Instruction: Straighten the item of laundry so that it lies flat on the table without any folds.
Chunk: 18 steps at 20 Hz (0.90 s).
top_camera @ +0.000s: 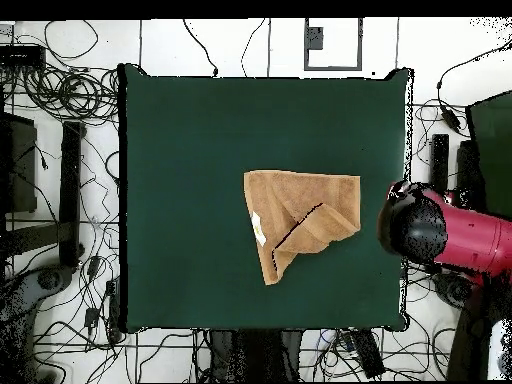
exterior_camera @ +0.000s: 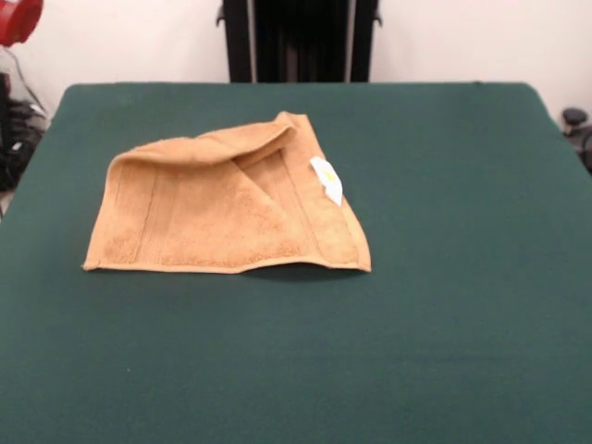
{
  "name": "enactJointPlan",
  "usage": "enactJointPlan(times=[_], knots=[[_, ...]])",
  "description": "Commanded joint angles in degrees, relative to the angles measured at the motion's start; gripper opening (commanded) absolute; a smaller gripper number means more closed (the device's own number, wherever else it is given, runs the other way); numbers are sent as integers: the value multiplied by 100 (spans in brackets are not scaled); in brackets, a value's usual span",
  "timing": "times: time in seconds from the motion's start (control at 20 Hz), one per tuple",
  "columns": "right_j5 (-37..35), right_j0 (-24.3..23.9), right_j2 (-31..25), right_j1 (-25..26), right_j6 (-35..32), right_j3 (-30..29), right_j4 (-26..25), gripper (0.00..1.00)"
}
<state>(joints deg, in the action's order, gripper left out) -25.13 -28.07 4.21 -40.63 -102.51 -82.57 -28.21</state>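
Observation:
The item of laundry (exterior_camera: pixel 222 217) is a tan-orange terry towel lying a little left of the middle of the dark green table (exterior_camera: pixel 444 277). It is folded: one part is turned over along a diagonal crease, so the shape tapers to a point at the far side. A white care tag (exterior_camera: pixel 326 180) shows on its right edge. From above, the towel (top_camera: pixel 300 212) lies right of the table's centre (top_camera: pixel 180 200), with its tag (top_camera: pixel 257 226) on the left side. Only the red and black arm (top_camera: pixel 445 232) shows, over the table's right edge. The gripper itself is hidden.
A piece of the red arm (exterior_camera: pixel 17 18) sits in the top left corner of the front view. Cables and dark equipment (top_camera: pixel 60 190) lie on the floor around the table. A black pedestal (exterior_camera: pixel 301 42) stands behind the far edge.

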Motion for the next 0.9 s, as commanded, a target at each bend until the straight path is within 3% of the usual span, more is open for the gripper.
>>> enactJointPlan(times=[0.05, 0.4, 0.55, 0.75, 0.9], knots=[[726, 783, 500, 333, -2408, -869, 532, 100], [510, 492, -70, 387, -2799, -1703, 2086, 100], [323, -111, -858, 378, -2635, -2237, 2933, 100], [504, -564, -1472, 514, -2126, -2502, 3191, 100], [454, -614, -1547, 637, -1906, -2430, 3164, 100]])
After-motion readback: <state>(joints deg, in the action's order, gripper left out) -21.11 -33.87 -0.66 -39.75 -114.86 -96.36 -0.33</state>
